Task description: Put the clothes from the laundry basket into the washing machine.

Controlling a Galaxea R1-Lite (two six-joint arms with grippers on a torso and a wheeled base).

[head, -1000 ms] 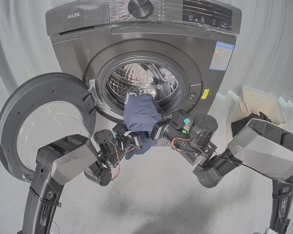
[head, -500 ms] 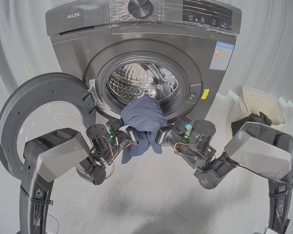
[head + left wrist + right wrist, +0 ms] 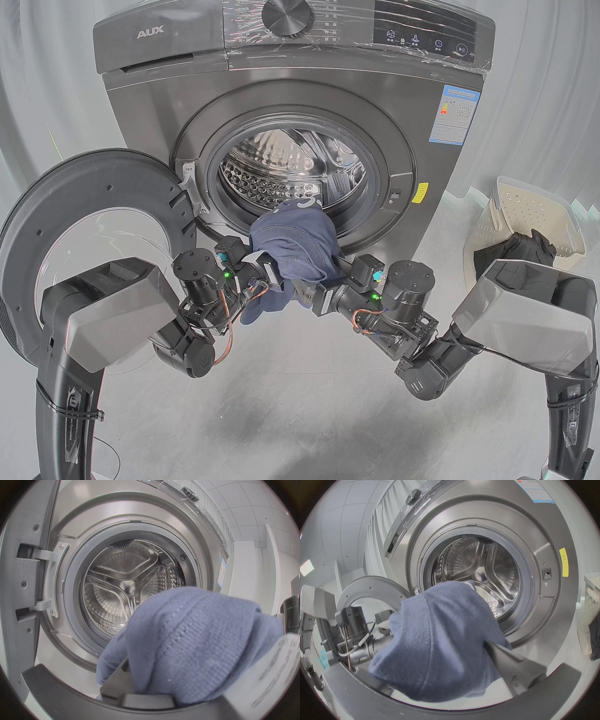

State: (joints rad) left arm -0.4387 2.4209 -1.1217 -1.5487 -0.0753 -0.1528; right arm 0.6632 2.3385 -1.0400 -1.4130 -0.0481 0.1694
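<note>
A navy garment point(image 3: 294, 240) is bunched between both grippers at the lower rim of the washing machine's open drum point(image 3: 284, 165). Its top edge reaches the door opening. My left gripper point(image 3: 274, 275) is shut on the garment's left side, and a short tail hangs below it. My right gripper point(image 3: 307, 291) is opening at the right underside. In the wrist views the cloth point(image 3: 193, 642) point(image 3: 440, 642) drapes over the fingers and hides most of them. The drum behind looks bare. A white laundry basket point(image 3: 544, 209) at the right holds dark clothes point(image 3: 522, 247).
The round machine door point(image 3: 94, 212) stands swung open at the left, close beside my left arm. The grey floor in front of the machine is bare. A curtain hangs behind the machine and the basket.
The garment's long hanging tail has been gathered into a tighter bundle at the drum rim. My right gripper has shifted left and lower; the left has come up slightly.
</note>
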